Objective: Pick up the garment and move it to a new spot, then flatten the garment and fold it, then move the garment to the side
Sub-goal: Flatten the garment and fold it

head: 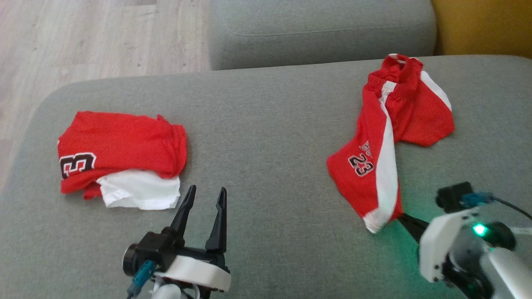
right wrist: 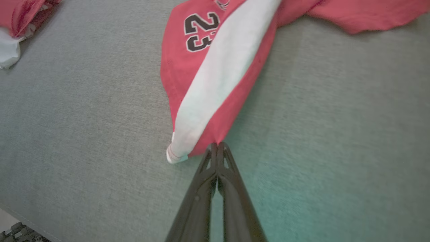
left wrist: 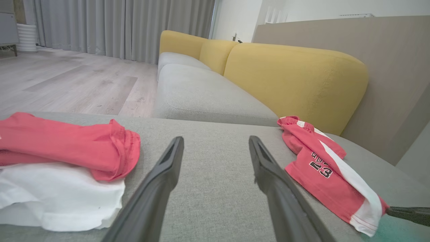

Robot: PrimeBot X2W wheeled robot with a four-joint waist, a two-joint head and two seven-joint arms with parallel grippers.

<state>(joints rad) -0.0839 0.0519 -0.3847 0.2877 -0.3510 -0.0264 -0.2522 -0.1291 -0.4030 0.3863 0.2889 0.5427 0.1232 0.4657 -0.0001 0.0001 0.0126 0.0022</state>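
Shorts point(head: 374, 182) point(left wrist: 322, 168) point(right wrist: 215, 67) in red with a wide white stripe, crumpled on the right part of the grey seat point(head: 270, 124) point(left wrist: 215, 188) point(right wrist: 84, 117). Printed on the leg nearest the seat's front edge: "23" in black with white edges. Just above the number, a line of small letters, too tiny to read. Waistband end up near the back of the seat, bunched and folded over.

Right gripper point(head: 400, 216) point(left wrist: 389, 211) point(right wrist: 217, 145) low over the front right of the seat, fingers pressed tight together, pinching the bottom corner of the shorts beside the white stripe. Plain to see from the right wrist: red cloth squeezed between the two dark tips. Green light point(head: 479, 229) on that wrist, green glow on the seat around it.

Left gripper point(head: 207, 189) point(left wrist: 215, 137) over the front middle of the seat, fingers wide apart, bare grey seat between them.

Folded shirt point(head: 120, 141) point(left wrist: 67, 144) point(right wrist: 16, 10) on the left part of the seat, red on top, white cloth poking out underneath on the side toward the front edge. At its left end, a big black-and-white number turned sideways, what looks like a "3"; the rest hidden at the fold.

Behind the seat: another grey seat point(head: 320, 29) point(left wrist: 201, 94), yellow back cushions point(head: 482, 25) point(left wrist: 295, 77), pale wood floor point(head: 83, 37) point(left wrist: 67, 80) and grey curtains point(left wrist: 117, 27).
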